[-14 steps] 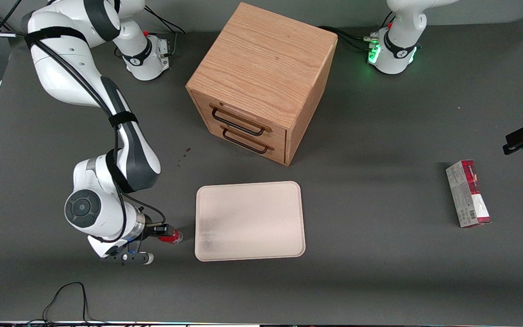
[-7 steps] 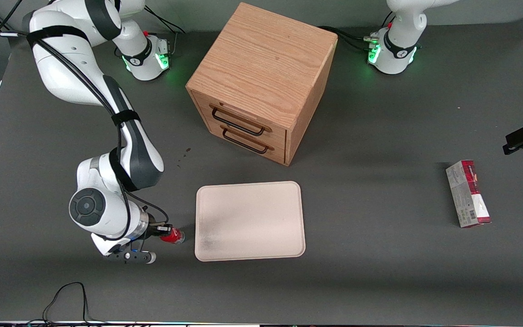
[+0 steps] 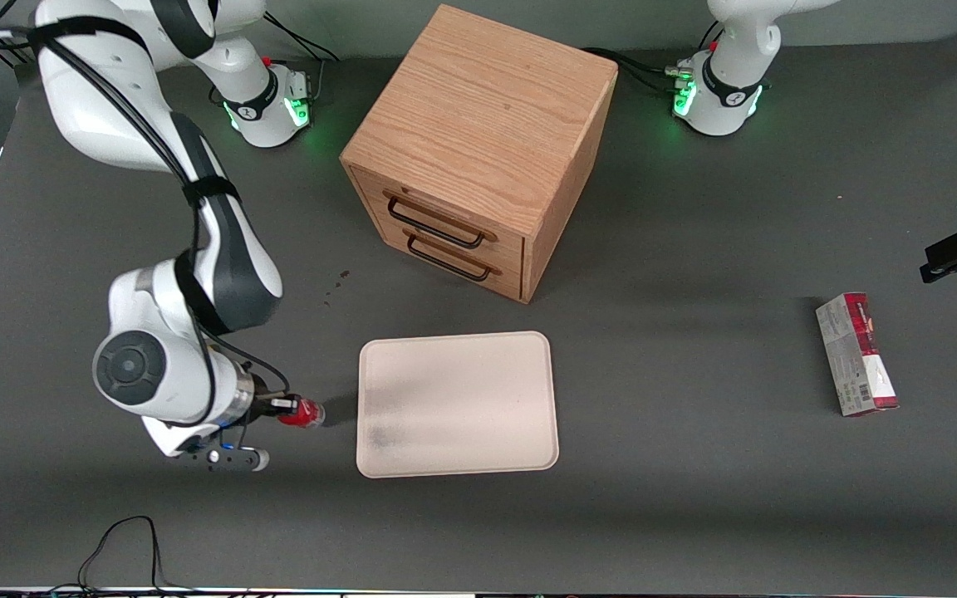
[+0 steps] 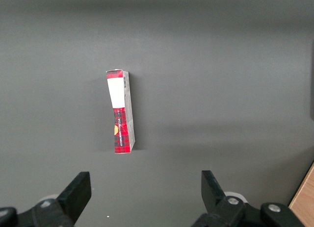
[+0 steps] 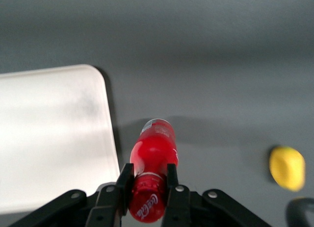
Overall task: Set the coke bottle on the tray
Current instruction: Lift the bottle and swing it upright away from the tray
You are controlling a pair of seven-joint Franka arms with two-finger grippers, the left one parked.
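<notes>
The gripper (image 3: 286, 409), clamped on the coke bottle (image 3: 302, 413), has risen and drawn slightly away from the tray (image 3: 457, 404); the bottle now hangs clear of the table just beside the tray's edge, ready for carrying across.

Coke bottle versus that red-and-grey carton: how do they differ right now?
The coke bottle is small and round, and the tool is shut on it off the table beside the tray; the carton is a bigger, long box lying flat on the table toward the parked arm's end, untouched. Both are partly red, and neither is on the tray.
</notes>
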